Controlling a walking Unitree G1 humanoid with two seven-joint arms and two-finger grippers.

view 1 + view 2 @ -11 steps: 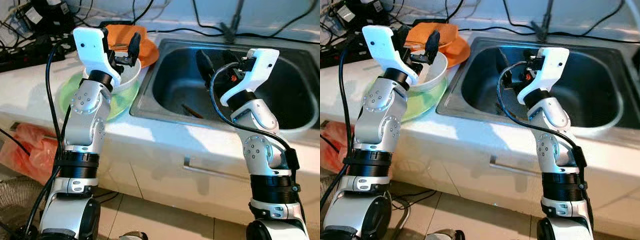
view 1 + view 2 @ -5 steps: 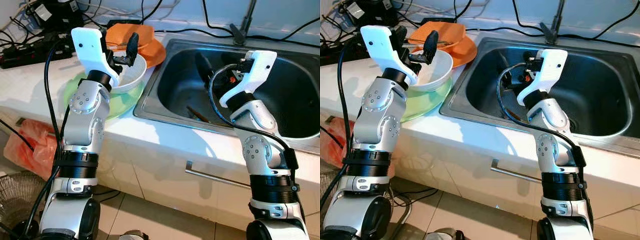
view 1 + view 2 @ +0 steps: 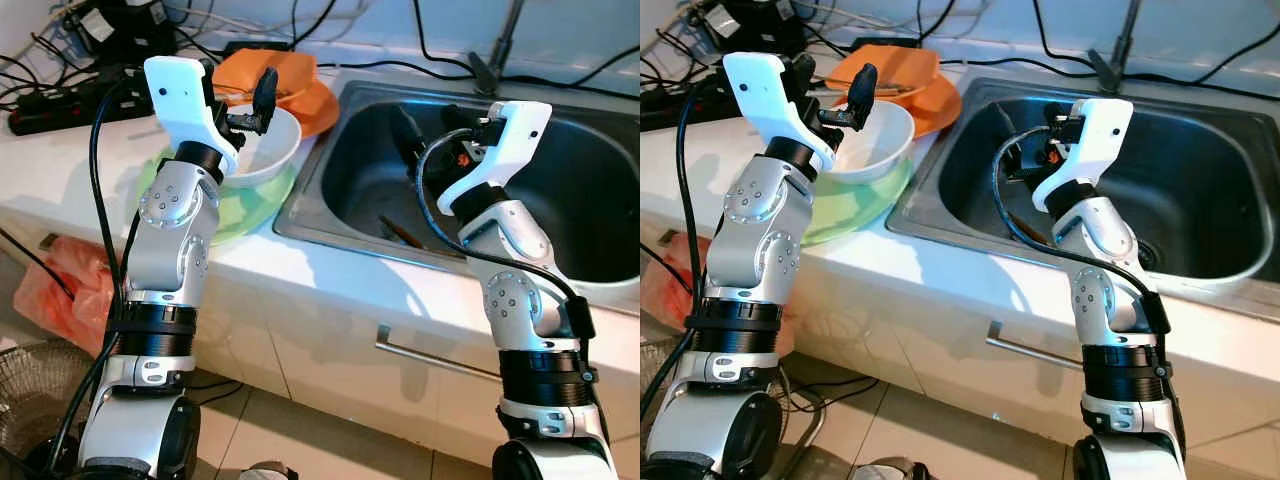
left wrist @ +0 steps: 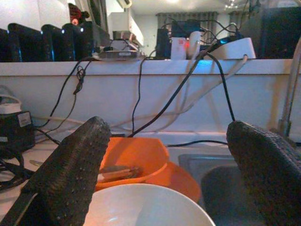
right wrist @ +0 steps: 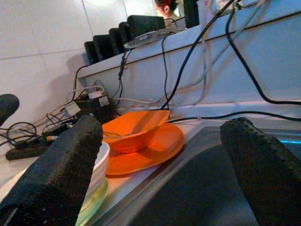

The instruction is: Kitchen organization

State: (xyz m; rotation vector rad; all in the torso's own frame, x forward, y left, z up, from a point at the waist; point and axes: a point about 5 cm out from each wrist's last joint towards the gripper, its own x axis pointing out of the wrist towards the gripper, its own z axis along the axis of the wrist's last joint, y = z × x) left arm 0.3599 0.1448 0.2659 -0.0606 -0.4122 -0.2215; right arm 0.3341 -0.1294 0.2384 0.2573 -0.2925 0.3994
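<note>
the white bowl [image 3: 872, 140] sits on a pale green plate [image 3: 845, 205] on the white tabletop [image 3: 60, 170], just left of the steel sink [image 3: 1200, 190]. it is plain, glossy and deep, and looks empty as far as its inside shows. the left gripper [image 3: 240, 105] hovers right over its near rim with its jaws spread wide and nothing between them; in the left wrist view the two black fingers [image 4: 66, 174] stand on either side of the bowl's rim without touching it.

just behind the bowl an orange bowl [image 3: 902, 68] rests on an orange plate [image 3: 938, 100], close against the sink's corner; something brownish lies inside the orange bowl, too small to name. the left arm covers part of the white bowl and most of the green plate's near side.

the right gripper [image 3: 425, 135] hangs over the sink basin, its jaws also wide apart and holding nothing, as the right wrist view shows. on the sink floor lies a thin dark stick-like item [image 3: 402, 232], half hidden by the right arm's cable. a tap base [image 3: 1108, 68] stands at the sink's back edge.

black cables and a power strip [image 3: 50, 105] clutter the tabletop's far left corner. below, an orange-red plastic bag [image 3: 55, 290] hangs from a cabinet handle, and another metal handle [image 3: 435, 358] runs along the cabinet front.
</note>
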